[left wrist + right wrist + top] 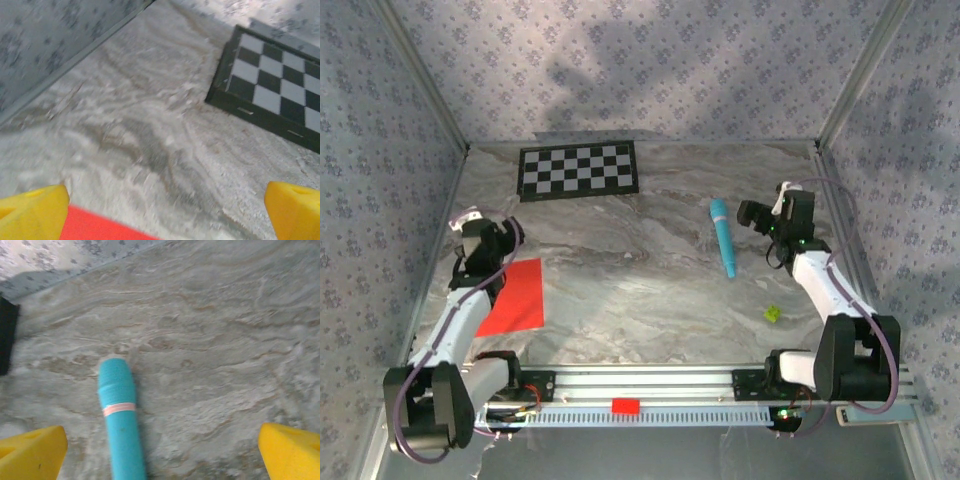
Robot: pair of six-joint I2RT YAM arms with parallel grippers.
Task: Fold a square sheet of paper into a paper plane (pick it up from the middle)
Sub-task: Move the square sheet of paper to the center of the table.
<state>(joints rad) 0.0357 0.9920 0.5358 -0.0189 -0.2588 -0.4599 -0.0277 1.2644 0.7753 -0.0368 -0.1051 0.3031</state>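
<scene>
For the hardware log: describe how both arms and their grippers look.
Both the left arm and right arm have white link segments, black joint housings and looping purple cables. The left gripper and right gripper carry chunky yellow fingertips.
</scene>
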